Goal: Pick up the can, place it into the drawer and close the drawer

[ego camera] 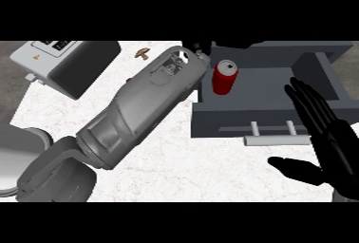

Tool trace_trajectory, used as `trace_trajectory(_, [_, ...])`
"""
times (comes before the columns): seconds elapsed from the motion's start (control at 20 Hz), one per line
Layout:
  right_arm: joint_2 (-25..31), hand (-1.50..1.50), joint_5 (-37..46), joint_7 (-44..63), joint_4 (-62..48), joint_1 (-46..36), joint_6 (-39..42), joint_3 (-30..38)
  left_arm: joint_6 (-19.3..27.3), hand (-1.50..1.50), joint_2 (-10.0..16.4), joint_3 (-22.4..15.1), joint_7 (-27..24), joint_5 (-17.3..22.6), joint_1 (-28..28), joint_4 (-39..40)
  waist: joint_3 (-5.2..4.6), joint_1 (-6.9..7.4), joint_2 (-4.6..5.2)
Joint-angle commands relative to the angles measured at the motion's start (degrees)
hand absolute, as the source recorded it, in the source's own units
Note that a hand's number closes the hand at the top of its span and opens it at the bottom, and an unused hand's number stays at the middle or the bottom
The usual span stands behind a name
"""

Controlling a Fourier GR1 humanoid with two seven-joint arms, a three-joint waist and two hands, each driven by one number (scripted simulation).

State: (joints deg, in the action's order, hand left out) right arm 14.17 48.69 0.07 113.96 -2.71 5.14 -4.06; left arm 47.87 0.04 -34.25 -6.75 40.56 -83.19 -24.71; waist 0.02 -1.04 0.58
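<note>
A red can with a silver top stands upright inside the open grey drawer, near its left wall. My left forearm stretches diagonally across the counter, and my left hand shows only as a dark shape at the drawer's far left corner, just up and left of the can; it is apart from the can as far as I can see. My right hand is at the right, open with straight fingers and thumb spread, over the drawer's front right part. The drawer's pale handle lies at its front edge.
A grey box-shaped appliance sits at the back left of the white marble counter. A small brown object lies near the back edge. A grey rounded shape shows at the lower left.
</note>
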Motion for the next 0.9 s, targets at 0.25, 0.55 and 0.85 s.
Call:
trace_trajectory(0.25, [-3.2,-1.50,9.6,-4.0,-21.3,-5.5,-13.1,0.0,0.0,-1.50,4.0,-0.3,5.4,-3.5,2.2,-6.1,0.03,1.95,-0.63])
trace_trajectory(0.55, [-5.5,-1.50,12.4,-5.6,-36.0,-11.9,-20.6,1.8,-0.9,-1.50,10.7,-1.3,10.9,-5.5,6.3,-15.0,0.02,3.13,-0.75])
trace_trajectory(0.85, [-5.7,-1.50,15.2,-4.6,-46.4,-19.5,-23.5,4.0,-0.8,-1.50,16.7,-2.5,15.7,-7.4,10.7,-24.2,0.01,3.76,-0.75])
